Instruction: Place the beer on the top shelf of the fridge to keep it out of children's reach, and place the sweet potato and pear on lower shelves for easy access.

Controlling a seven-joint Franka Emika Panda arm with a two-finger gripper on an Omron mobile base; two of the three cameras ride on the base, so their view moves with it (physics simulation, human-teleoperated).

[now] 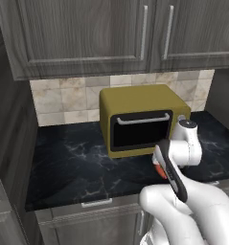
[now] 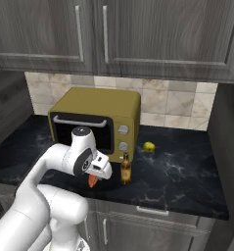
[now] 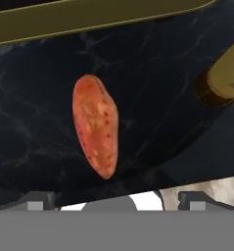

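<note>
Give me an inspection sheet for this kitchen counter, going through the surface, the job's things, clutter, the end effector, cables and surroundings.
Surface: black marbled counter, no spills seen.
Job's things: sweet potato lying flat on the counter; beer upright near the front edge, right of the sweet potato; pear further back beside the toaster oven. The fridge's inside is not visible.
Clutter: yellow toaster oven, door shut, against the backsplash.
End effector: gripper open, above the sweet potato, holding nothing.
Cables: nothing seen.
Surroundings: dark wood-grain upper cabinets, tiled backsplash, closed drawers under the counter.
</note>
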